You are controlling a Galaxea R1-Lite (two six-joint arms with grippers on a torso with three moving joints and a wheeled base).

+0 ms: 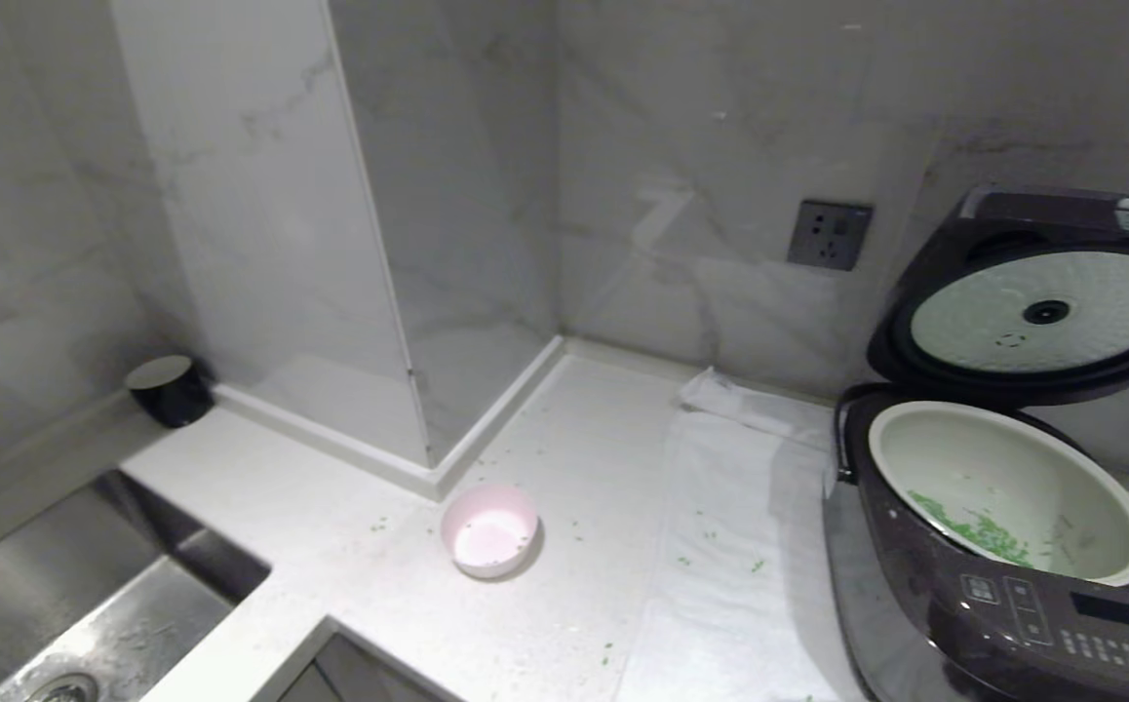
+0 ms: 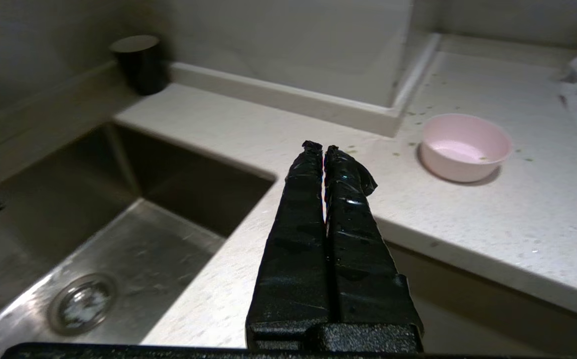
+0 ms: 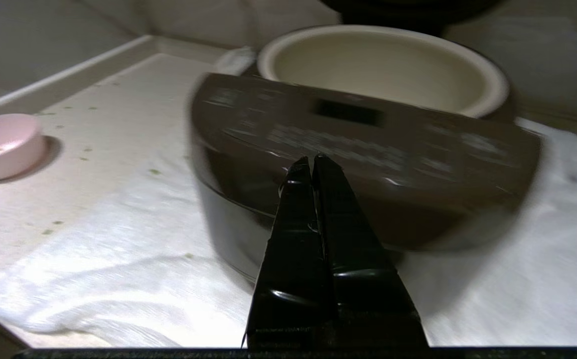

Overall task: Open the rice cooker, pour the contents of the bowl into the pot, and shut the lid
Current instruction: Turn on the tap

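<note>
The dark brown rice cooker (image 1: 1013, 624) (image 3: 363, 164) stands at the right of the counter with its lid (image 1: 1042, 302) swung up, showing the pale dimpled inner plate. Green contents (image 1: 974, 531) lie inside the pale pot (image 1: 1101, 565) (image 3: 488, 75). The pink bowl (image 1: 488, 530) (image 2: 465, 147) (image 3: 0, 145) sits upright on the counter left of the cooker, almost empty. My left gripper (image 2: 322, 146) is shut and holds nothing, hanging over the counter edge by the sink. My right gripper (image 3: 313, 159) is shut, empty, in front of the cooker's button panel. Neither arm shows in the head view.
A steel sink (image 1: 87, 604) (image 2: 94, 239) lies at the left, with a black cup (image 1: 170, 388) (image 2: 138, 62) behind it. A white towel (image 1: 730, 546) (image 3: 119, 259) lies under the cooker. Green bits are scattered on the counter (image 1: 574, 458). A wall socket (image 1: 829, 234) sits behind.
</note>
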